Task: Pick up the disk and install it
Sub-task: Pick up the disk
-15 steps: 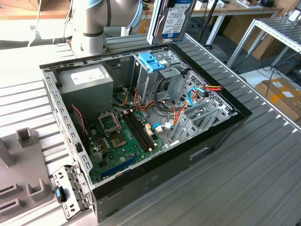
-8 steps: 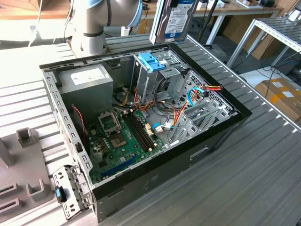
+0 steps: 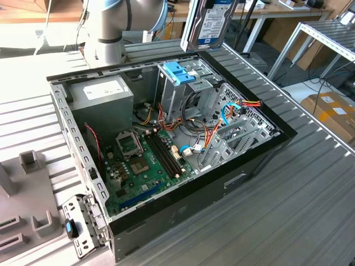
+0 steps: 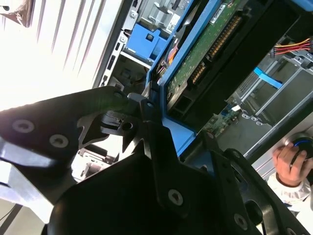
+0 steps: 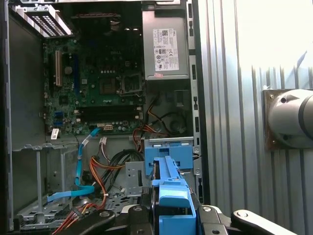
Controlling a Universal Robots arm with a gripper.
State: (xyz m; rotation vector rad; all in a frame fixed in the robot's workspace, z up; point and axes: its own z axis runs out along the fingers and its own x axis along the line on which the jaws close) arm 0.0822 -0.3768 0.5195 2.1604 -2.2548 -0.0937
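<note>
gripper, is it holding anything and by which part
Yes. The gripper holds the disk by one end, with the jaws shut on its blue rails, above the open case.

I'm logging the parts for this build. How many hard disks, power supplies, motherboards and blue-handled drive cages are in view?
Disk: 1
Power supply: 1
Motherboard: 1
Blue-handled drive cage: 1
Total: 4
</note>
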